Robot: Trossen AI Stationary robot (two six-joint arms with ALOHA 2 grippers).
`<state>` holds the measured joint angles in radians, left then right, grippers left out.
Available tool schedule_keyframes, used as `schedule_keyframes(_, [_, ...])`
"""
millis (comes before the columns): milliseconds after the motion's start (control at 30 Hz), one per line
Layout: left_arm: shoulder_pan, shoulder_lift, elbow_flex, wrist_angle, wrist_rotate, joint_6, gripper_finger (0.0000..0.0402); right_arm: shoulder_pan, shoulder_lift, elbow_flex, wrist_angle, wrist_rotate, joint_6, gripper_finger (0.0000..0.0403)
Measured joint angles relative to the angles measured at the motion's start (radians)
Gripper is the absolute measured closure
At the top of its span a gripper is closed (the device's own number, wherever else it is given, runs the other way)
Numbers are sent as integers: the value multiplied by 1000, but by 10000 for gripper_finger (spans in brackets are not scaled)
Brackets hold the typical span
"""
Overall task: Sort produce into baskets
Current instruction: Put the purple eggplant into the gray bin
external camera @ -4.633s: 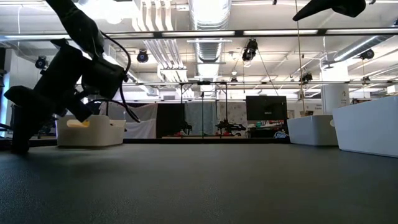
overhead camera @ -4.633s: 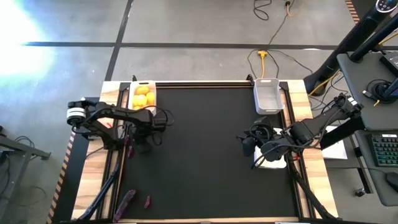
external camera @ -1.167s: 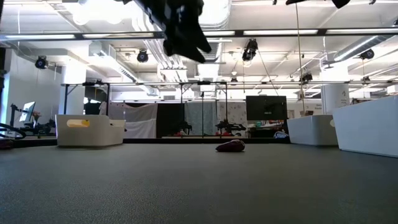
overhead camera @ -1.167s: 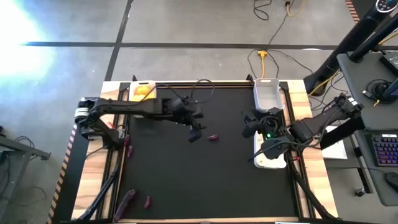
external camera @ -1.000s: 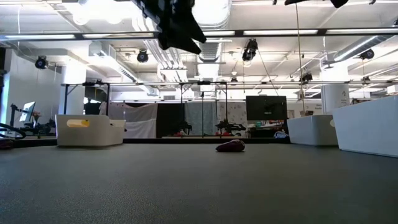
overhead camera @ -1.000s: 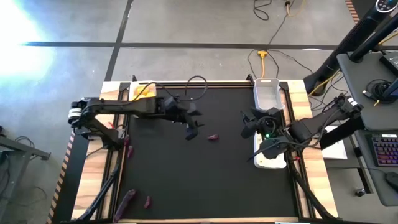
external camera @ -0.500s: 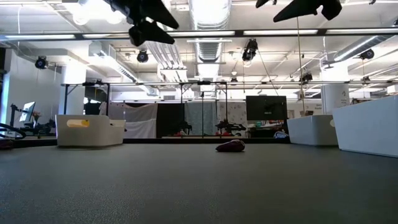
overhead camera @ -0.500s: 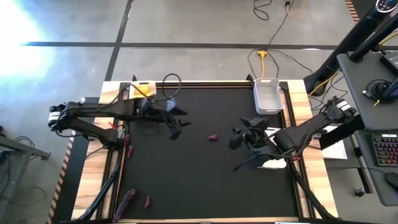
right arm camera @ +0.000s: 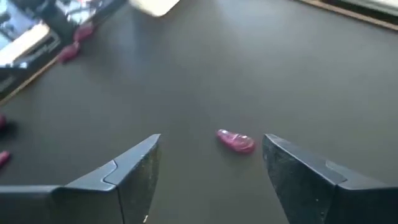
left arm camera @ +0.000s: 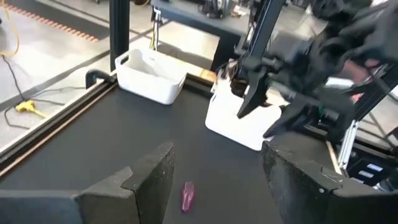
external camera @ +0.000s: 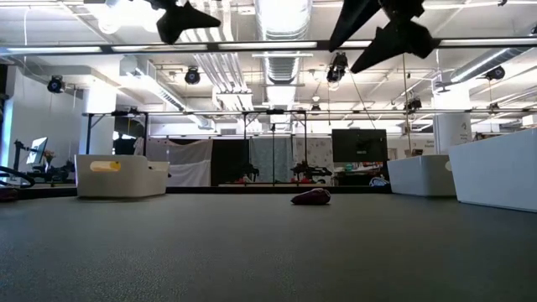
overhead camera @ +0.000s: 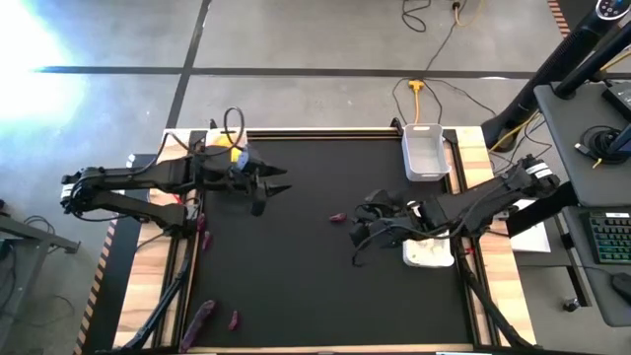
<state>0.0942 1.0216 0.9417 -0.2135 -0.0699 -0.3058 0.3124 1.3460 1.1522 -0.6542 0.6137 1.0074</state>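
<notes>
Matt black mat [overhead camera: 325, 286]; wood table edge [overhead camera: 498, 286]; glossy purple eggplant piece [right arm camera: 236, 141].

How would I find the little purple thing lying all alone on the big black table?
Start at the black table mat and look near its middle, just ahead of the right pincer, which is open. There lies a small dark purple eggplant-like piece, touching nothing. The other purple pieces sit on the mat near its left edge; only this one lies out near the middle.

A small purple eggplant piece [overhead camera: 337, 216] lies flat mid-mat, well apart from the white baskets [overhead camera: 423, 151]
</notes>
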Motion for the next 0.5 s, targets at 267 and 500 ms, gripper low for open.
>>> schedule_keyframes(267, [-2, -69, -3, -27, 1, -3, 178, -30, 68, 0, 65, -96, -41, 91])
schedule_keyframes(500, [-2, -97, -17, -40, 1, 10, 178, -43, 79, 0, 85, -141, -40, 77])
